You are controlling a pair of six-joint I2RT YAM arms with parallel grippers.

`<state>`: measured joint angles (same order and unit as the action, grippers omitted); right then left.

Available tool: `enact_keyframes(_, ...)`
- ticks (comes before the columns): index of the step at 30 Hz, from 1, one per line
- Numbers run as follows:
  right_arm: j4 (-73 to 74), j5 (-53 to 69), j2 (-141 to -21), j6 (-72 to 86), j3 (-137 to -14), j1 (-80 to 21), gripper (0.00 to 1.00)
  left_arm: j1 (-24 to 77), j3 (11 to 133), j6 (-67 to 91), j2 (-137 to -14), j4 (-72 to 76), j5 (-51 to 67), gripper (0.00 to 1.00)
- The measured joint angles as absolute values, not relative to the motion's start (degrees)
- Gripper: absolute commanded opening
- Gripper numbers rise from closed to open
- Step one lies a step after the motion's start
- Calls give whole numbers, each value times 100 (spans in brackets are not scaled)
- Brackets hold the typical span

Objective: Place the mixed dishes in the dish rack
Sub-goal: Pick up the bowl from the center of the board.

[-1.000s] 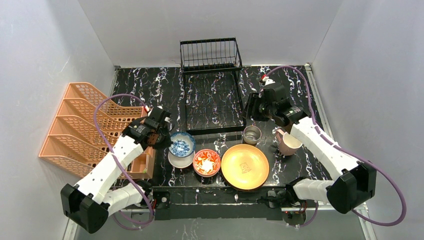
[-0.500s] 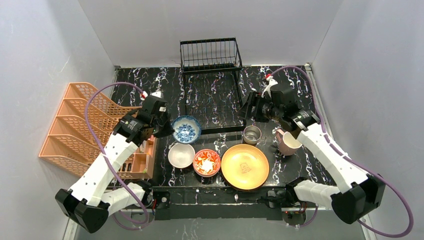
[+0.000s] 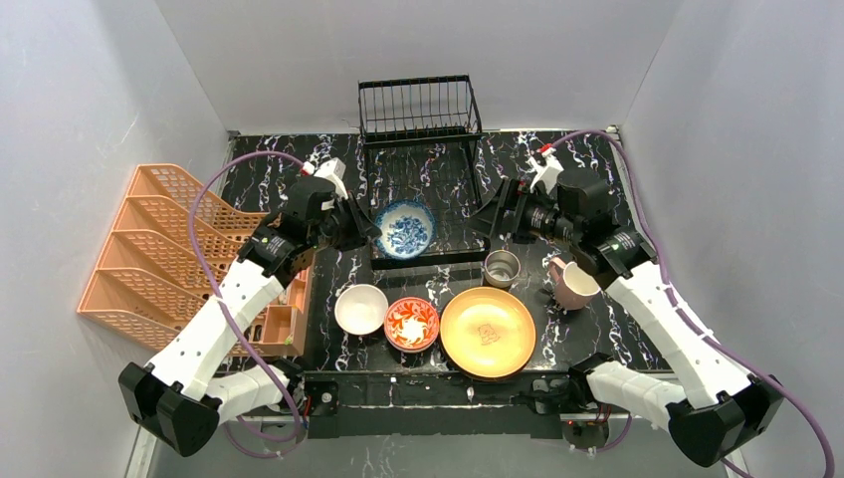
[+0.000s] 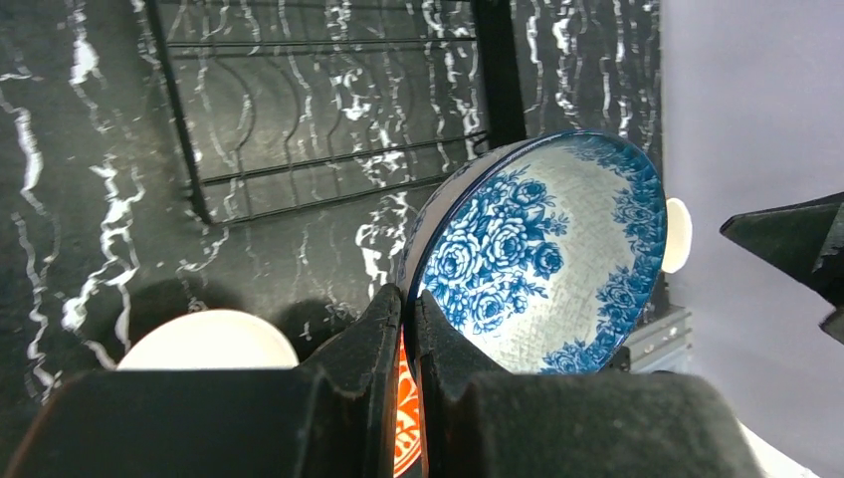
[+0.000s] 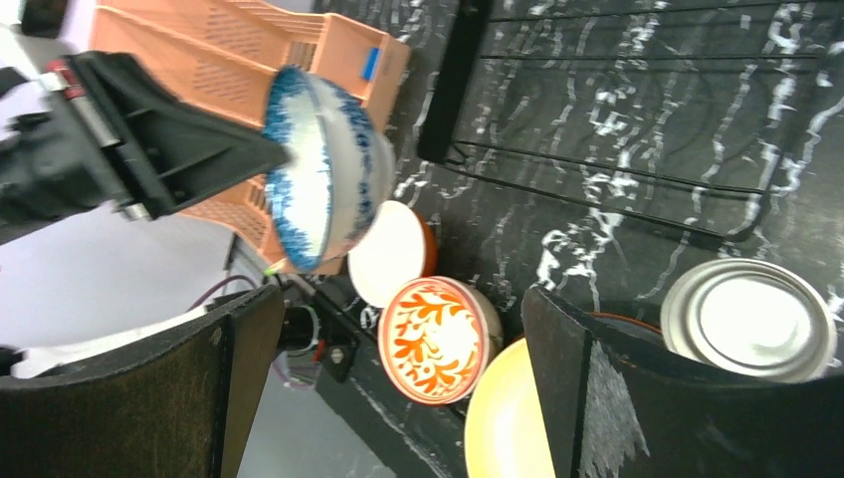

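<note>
A blue-patterned bowl (image 3: pixel 405 229) is tilted on edge over the near left part of the black wire dish rack (image 3: pixel 419 108). The left end effector (image 3: pixel 372 231) is clamped on its rim. Whether the bowl touches the wires cannot be told. The right end effector (image 3: pixel 501 212) is at the rack's right side, jaws wide apart and empty. On the counter (image 3: pixel 597 174) in front sit a steel cup (image 3: pixel 501 268), pink mug (image 3: pixel 573 283), yellow plate (image 3: pixel 487 332), red floral bowl (image 3: pixel 411 324) and white bowl (image 3: pixel 360 309). An orange lattice rack (image 3: pixel 164 249) stands far left.
</note>
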<state>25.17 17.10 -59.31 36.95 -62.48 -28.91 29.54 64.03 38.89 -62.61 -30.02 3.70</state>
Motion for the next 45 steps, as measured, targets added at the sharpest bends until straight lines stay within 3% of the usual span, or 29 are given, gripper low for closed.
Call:
enact_keyframes(11, 1262, 2561, -5795, 4829, -6027, -2891, 99, 2554, 5540, 4368, -6241, -1406, 1492, 0)
enact_keyframes(27, -27, 2460, -6184, 5981, -5378, -3310, 99, 1752, 4449, 5752, -6226, 965, 3087, 0)
enact_keyframes(45, -773, 1997, -6661, 6139, -5413, -3706, 99, 1730, 4353, 6316, -6090, 1385, 3422, 0)
